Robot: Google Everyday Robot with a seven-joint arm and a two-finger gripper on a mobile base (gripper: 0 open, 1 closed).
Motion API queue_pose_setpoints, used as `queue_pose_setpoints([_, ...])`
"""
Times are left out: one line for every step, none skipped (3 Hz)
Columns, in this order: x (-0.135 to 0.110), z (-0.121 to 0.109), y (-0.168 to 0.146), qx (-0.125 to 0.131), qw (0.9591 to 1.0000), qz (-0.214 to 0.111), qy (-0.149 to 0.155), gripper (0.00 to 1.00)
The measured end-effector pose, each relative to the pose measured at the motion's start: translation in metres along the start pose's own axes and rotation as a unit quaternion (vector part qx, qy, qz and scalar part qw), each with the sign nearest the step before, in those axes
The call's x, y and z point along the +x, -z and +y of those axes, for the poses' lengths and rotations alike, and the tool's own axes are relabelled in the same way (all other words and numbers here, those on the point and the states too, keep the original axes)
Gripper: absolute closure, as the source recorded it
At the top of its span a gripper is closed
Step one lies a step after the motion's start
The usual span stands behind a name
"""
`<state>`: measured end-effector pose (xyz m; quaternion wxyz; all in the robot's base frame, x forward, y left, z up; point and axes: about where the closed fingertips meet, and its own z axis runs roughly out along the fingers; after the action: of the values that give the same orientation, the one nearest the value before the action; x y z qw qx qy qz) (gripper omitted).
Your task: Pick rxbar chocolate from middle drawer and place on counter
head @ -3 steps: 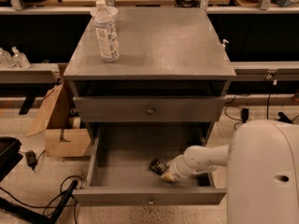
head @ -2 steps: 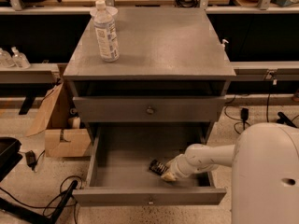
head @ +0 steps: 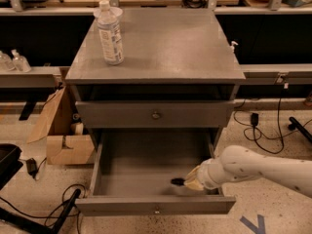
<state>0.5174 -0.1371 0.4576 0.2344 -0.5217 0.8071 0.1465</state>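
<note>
The middle drawer (head: 141, 165) is pulled out, low in the camera view, and its grey floor shows. My gripper (head: 189, 182) reaches in from the right and is low over the drawer's front right part. A small black piece, seemingly the rxbar chocolate (head: 176, 181), sticks out at the gripper's left tip; the rest of it is hidden. The counter (head: 165, 43) is the flat grey cabinet surface above the drawers.
A clear plastic bottle (head: 110, 33) with a white label stands on the counter's front left. A shut upper drawer front with a round knob (head: 155, 114) is above the open drawer. A cardboard box (head: 61, 130) and cables lie on the floor at the left.
My gripper and the black piece at its tip have moved together a little to the right and toward the drawer's front. Less of the black piece shows now.
</note>
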Motion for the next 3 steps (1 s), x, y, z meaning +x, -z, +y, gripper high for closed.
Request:
queue_pose_setpoints([-0.003,-0.007,0.084,0.018,0.9998,-0.008,-0.008,1.00])
queue_pose_setpoints([-0.017,-0.025,0.162,0.050,0.9984,-0.012,-0.026,1.00])
queue_pose_setpoints([-0.052,-0.046,0.249,0.110,0.9931,-0.020,-0.037,1.00])
